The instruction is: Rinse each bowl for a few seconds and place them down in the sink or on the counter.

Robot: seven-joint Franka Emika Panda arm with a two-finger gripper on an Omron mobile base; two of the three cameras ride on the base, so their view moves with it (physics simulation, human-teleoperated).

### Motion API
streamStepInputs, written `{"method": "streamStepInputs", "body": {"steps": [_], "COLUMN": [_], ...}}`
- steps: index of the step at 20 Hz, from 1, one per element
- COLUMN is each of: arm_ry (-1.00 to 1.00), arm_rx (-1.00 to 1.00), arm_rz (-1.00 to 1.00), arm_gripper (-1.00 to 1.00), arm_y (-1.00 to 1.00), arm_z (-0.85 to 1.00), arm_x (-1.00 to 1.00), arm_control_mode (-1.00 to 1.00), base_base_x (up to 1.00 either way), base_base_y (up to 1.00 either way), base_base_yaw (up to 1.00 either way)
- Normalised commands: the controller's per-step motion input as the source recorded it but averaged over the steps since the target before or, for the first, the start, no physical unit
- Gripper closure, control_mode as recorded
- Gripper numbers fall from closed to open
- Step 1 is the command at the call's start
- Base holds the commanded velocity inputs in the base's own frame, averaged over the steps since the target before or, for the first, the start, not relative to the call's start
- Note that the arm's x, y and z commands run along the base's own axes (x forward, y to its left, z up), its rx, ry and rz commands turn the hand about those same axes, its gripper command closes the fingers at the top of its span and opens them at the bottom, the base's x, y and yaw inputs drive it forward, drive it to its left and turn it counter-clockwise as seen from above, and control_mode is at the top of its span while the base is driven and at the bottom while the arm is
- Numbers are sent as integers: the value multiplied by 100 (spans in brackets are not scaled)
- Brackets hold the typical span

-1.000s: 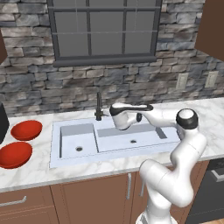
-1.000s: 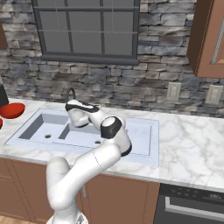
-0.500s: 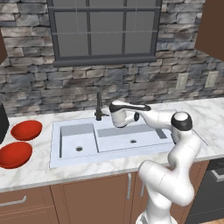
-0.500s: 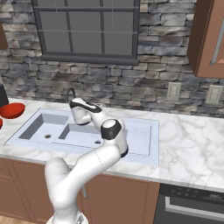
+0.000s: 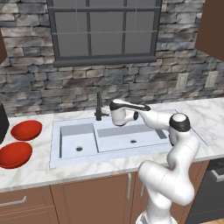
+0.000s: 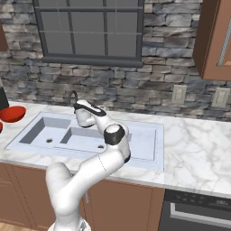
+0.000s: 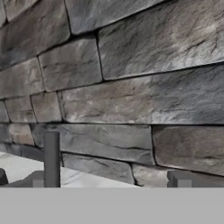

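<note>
Left base view: the arm reaches from the lower right over the sink (image 5: pixel 111 140), its hand now just right of the dark faucet (image 5: pixel 99 107), almost where it hung a second ago. Both red bowls (image 5: pixel 26 130) sit on the white table (image 5: pixel 26 168) left of the sink, unmoved, one behind the other. Right base view: the hand hovers above the back of the wide basin, close beside the faucet (image 6: pixel 72 97); one bowl (image 6: pixel 11 113) shows at the left edge on the table (image 6: pixel 194 149). Hand view: the fingers (image 7: pixel 177 179) stand spread wide with nothing between them, facing the stone wall (image 7: pixel 131 87), the faucet stem (image 7: pixel 51 159) upright near the left fingertip.
</note>
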Motion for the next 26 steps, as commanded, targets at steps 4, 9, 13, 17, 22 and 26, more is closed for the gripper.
{"method": "streamStepInputs", "body": {"steps": [4,9,13,17,22,26], "arm_ry": [0,0,1,0,1,3], "arm_rx": [0,0,0,1,0,0], "arm_rz": [1,0,0,0,0,0], "arm_gripper": [-100,-100,100,100,100,100], "arm_y": [0,0,-6,-26,-43,-52], "arm_z": [-11,-12,-14,-14,-16,-25], "arm_x": [22,16,8,1,0,-2], "arm_control_mode": [-100,-100,-100,-100,-100,-100], "base_base_x": [0,0,0,0,0,0], "base_base_y": [0,0,0,0,0,0], "base_base_yaw": [0,0,0,0,0,0]}}
